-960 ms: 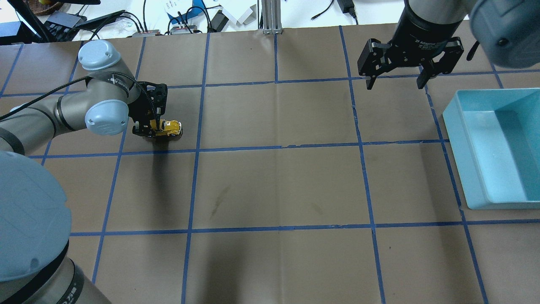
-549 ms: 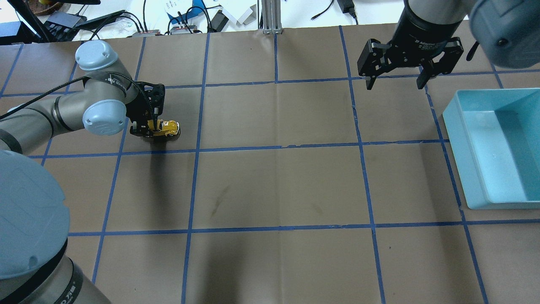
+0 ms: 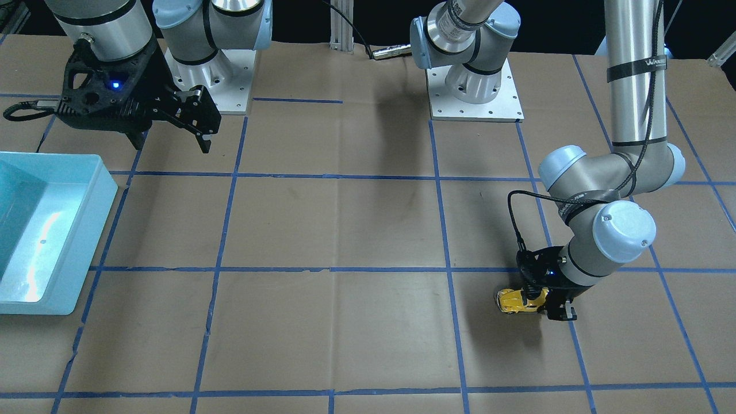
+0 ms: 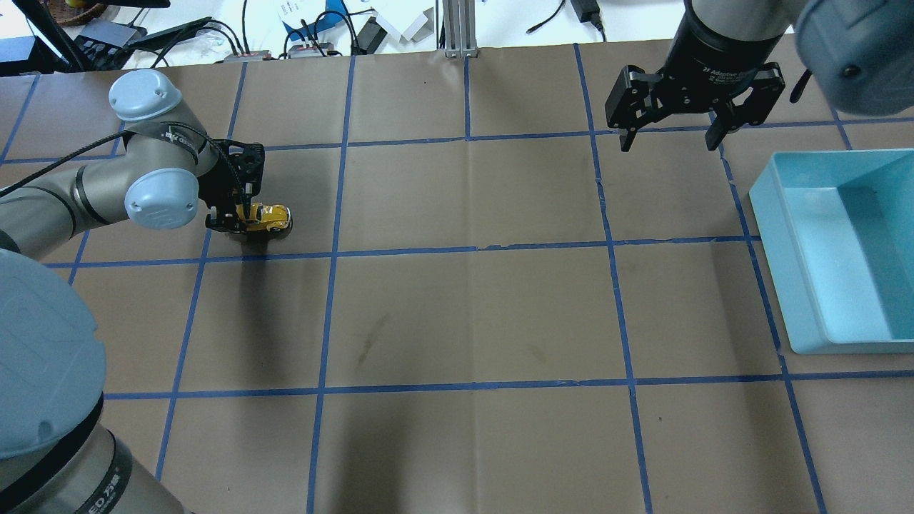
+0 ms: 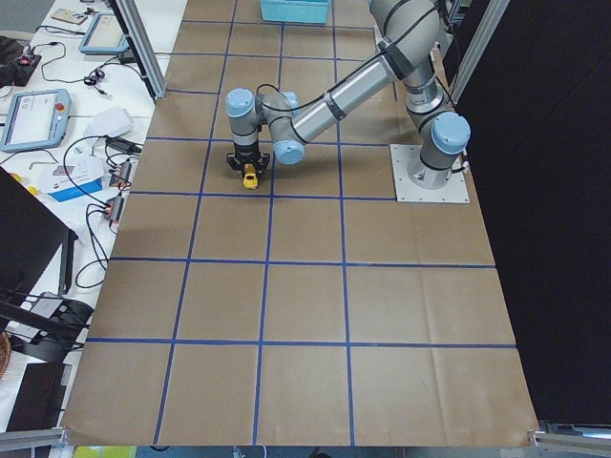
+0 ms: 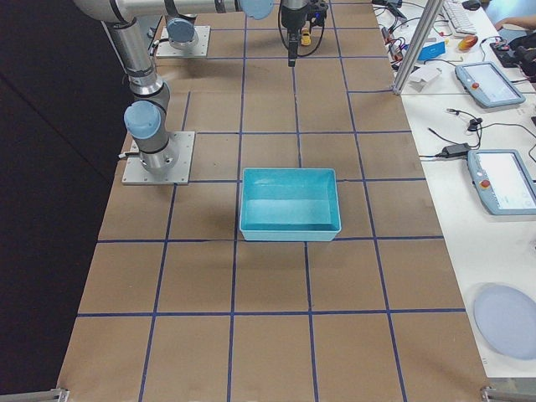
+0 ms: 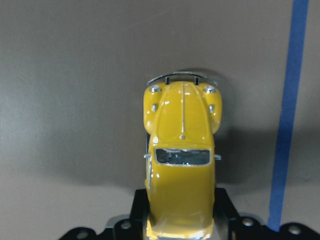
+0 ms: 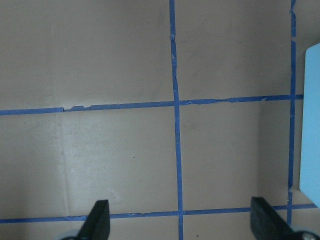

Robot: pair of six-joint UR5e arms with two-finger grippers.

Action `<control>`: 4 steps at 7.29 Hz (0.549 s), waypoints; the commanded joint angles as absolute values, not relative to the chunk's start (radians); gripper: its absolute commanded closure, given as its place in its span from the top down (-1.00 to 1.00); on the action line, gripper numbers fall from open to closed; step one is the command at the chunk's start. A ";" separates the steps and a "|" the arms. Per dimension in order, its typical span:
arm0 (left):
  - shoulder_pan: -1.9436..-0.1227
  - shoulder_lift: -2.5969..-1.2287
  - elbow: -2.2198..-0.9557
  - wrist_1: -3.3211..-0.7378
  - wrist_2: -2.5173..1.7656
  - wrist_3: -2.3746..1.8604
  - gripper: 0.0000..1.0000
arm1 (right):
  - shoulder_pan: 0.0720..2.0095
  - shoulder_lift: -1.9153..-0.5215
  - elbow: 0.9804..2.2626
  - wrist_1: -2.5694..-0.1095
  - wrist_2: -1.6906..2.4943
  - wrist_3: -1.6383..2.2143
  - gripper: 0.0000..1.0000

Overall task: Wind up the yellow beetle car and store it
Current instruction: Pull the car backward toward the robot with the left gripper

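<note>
The yellow beetle car [image 4: 268, 216] sits low on the brown table at the left. My left gripper [image 4: 239, 218] is shut on its rear half, with its nose pointing toward the table's middle. The car also shows in the front view [image 3: 516, 301], the left side view [image 5: 249, 176] and the left wrist view [image 7: 181, 165], where its body fills the space between the fingers. My right gripper [image 4: 668, 141] hangs open and empty high over the far right of the table; its fingertips [image 8: 99, 220] show in the right wrist view.
A light blue bin [image 4: 842, 250] stands at the table's right edge, also in the front view [image 3: 40, 230] and the right side view [image 6: 290, 203]. Blue tape lines [image 4: 400, 251] grid the brown table. Cables and devices lie beyond the far edge.
My left gripper has pulled the yellow car back to the left along the table, by about a car's half length. The right arm has not moved.
</note>
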State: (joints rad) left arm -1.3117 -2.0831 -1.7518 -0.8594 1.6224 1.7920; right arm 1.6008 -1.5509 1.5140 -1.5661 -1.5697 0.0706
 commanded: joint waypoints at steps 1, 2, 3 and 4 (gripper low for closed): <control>-1.301 -2.083 -1.752 -0.861 1.623 1.796 -0.64 | 1.601 -1.551 1.513 -1.565 -1.569 0.071 1.00; -1.299 -2.083 -1.752 -0.861 1.623 1.802 -0.64 | 1.601 -1.551 1.514 -1.565 -1.569 0.071 1.00; -1.278 -2.083 -1.750 -0.859 1.621 1.824 -0.64 | 1.601 -1.551 1.514 -1.566 -1.571 0.071 1.00; -1.261 -2.083 -1.750 -0.859 1.620 1.830 -0.64 | 1.601 -1.551 1.514 -1.566 -1.571 0.071 1.00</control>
State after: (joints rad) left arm -1.2808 -2.0832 -1.7510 -0.8596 1.6216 1.8177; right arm 1.6015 -1.5508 1.5138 -1.5657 -1.5702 0.0706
